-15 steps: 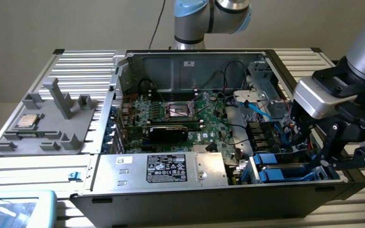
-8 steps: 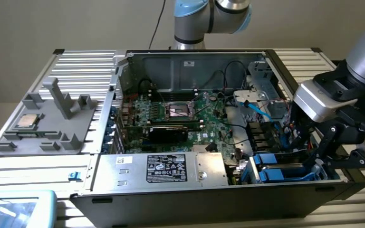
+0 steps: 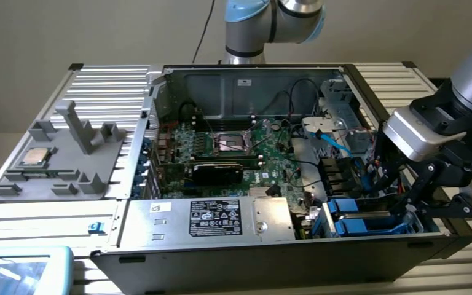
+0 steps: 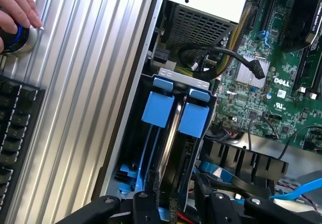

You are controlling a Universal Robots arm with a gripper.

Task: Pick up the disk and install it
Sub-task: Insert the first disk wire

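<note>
- While hovering at the front corner of the open computer case [image 3: 219, 264], my gripper [image 3: 412, 212] is sitting low over the drive bay, which is lining it up with the slots there.
- Disk [image 4: 193, 119]: standing on edge in that bay in its blue frame, just beside a second blue frame [image 4: 158, 108]. Both are upright, I judge, because the bay is taking them edge-first.
- Gripper state: I am sitting right over the disk's near edge, but I cannot tell whether I am clamping it or only bracketing it.
- Motherboard [image 4: 261, 83]: lying beside the bay, with a black cable [image 4: 221, 53] looping near the slots.
- Hand [image 4: 12, 12]: a person is holding a blue-ringed control knob on the ribbed table [image 4: 90, 108], probably to steer my arm.
</note>
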